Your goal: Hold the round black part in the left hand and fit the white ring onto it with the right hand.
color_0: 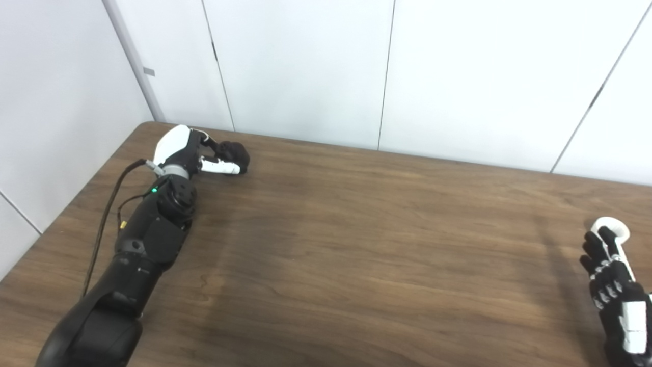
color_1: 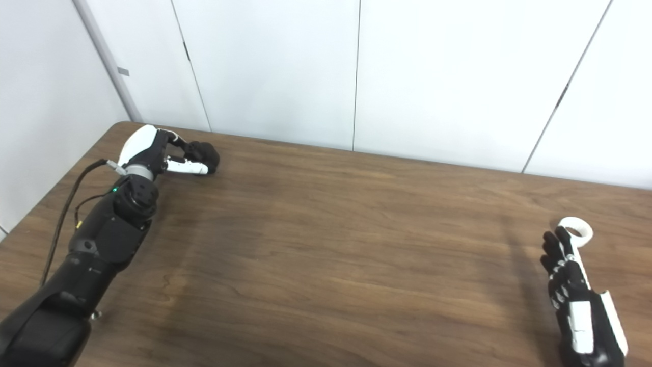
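Note:
The round black part (color_0: pixel 237 155) is held above the wooden table (color_0: pixel 356 229) at its far left back. My left hand (color_0: pixel 196 153) reaches it from the left, with fingers and thumb closed around its near side; it also shows in the right eye view (color_1: pixel 162 153). The white ring (color_0: pixel 613 227) lies flat on the table at the far right. My right hand (color_0: pixel 608 275) is open with its fingers stretched out, and its fingertips overlap the ring's near edge. The ring is not lifted. The ring (color_1: pixel 576 229) and right hand (color_1: pixel 570 285) also show in the right eye view.
White wall panels (color_0: pixel 305 66) stand close behind the table's back edge and along its left side. A black cable (color_0: pixel 104 219) runs along my left forearm. The brown tabletop stretches between the two hands.

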You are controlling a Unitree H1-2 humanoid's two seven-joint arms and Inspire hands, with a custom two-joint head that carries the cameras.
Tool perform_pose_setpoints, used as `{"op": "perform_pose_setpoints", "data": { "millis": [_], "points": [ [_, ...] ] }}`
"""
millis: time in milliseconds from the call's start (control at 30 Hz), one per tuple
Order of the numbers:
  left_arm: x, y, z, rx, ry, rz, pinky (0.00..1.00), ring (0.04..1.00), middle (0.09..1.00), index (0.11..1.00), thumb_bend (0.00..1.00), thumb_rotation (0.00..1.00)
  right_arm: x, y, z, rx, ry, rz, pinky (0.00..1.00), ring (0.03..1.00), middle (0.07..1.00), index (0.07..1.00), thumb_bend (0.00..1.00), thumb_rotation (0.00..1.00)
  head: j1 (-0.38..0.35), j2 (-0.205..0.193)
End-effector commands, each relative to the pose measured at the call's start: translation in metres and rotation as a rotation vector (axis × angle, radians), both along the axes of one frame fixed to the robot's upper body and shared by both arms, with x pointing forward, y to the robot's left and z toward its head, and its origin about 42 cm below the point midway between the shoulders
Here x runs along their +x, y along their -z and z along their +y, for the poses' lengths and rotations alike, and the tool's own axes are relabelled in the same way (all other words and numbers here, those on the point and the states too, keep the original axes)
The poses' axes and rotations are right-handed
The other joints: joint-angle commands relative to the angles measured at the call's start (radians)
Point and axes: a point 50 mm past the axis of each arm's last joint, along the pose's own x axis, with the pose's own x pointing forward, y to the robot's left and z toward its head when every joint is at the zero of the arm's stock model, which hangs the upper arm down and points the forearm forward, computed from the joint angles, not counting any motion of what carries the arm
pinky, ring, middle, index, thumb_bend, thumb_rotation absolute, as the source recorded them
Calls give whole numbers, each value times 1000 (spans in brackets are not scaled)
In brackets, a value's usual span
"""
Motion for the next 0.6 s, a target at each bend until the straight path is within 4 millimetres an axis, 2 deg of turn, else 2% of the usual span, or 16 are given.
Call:
{"op": "perform_pose_setpoints", "data": {
  "millis": [0,100,333,567],
  "points": [
    [5,-38,8,71,21,-84,980,916,794,483,521,43,-23,36,14,85,23,109,1000,978,967,1000,660,991,-1,0],
    [2,-43,2,93,48,-82,989,913,784,483,521,44,-23,36,15,82,20,113,1000,984,967,1000,668,993,-4,1],
    [-11,-52,-24,190,135,-50,1000,923,777,483,523,46,-22,36,18,74,18,122,1000,985,966,1000,663,999,-21,5],
    [-32,-61,-65,233,240,-60,1000,923,760,483,523,47,-21,35,22,74,19,127,1000,992,973,1000,684,986,-39,8]
  ]
}}
